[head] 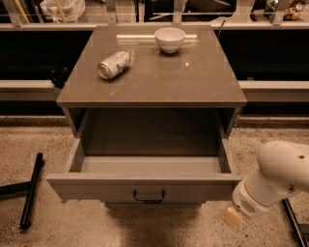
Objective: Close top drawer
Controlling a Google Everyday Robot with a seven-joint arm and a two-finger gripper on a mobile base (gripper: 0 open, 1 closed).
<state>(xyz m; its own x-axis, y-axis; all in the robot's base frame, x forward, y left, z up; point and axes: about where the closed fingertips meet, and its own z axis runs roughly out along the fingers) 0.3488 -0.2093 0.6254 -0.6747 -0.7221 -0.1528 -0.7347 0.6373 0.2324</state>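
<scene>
Gripper (233,216) is seen low, off the desk's near right corner, below and just right of the right end of the drawer front, apart from it. Only a beige tip is shown under the white wrist housing (251,201), so released or clenched cannot be told. Nothing is seen held. The white arm (282,171) is carried off toward the right, above the speckled floor (203,229).

The top drawer (96,187) is pulled well out past the desk's near edge and is left open. Its wide grey-beige front is turned to the camera. A small black wire handle (148,196) is set at the centre of the front, untouched by the gripper. The grey box walls are seen running back under the desk top.

A black pole (31,192) is laid on the floor off the desk's near left corner, apart from the drawer.

The desk top (159,84) is seen above the open drawer, brown-grey and glossy. A can (114,64) is laid on its side toward the left edge, past mid-depth. A white bowl (170,39) is set upright near the far edge, about centre. Can and bowl are kept apart, not touching.

Beyond the far edge a pale rail (43,27) is run across, and a white bag (60,8) is seen past the far left corner.
</scene>
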